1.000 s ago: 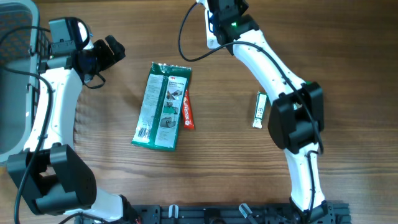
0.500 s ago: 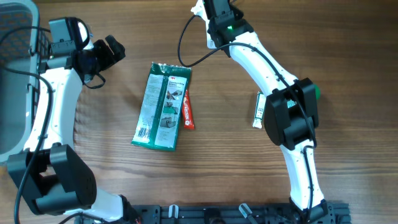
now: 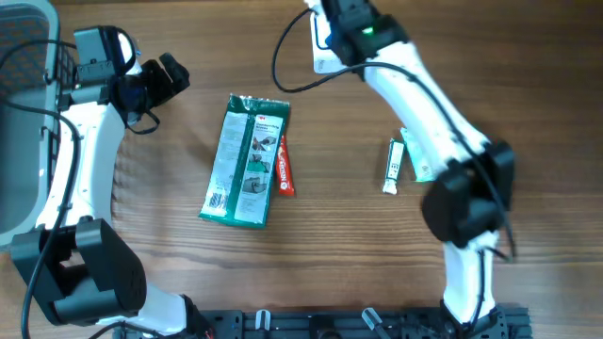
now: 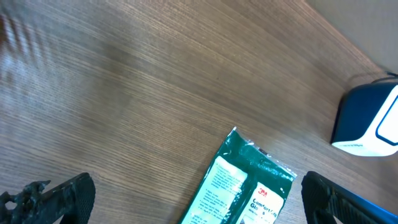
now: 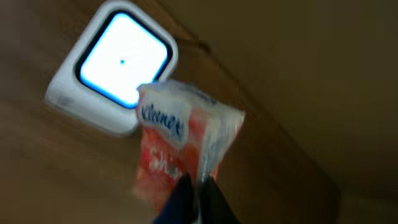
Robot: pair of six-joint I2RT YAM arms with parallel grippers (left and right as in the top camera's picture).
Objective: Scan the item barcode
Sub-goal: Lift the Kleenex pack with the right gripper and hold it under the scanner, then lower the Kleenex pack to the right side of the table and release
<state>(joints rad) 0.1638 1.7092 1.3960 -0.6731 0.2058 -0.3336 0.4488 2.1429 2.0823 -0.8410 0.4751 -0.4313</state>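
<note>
At the far edge of the table (image 3: pixel 528 75), the Kleenex tissue pack (image 5: pixel 186 140) is pinched by its lower edge between the closed fingers of the right gripper (image 5: pixel 196 186). The pack is presented tilted, just in front of the lit window of the scanner (image 5: pixel 121 59). The left gripper (image 3: pixel 166 80) is held wide open and empty, near the top end of the green package (image 3: pixel 247 160). A red packet (image 3: pixel 284 169) is laid against that package's right edge.
</note>
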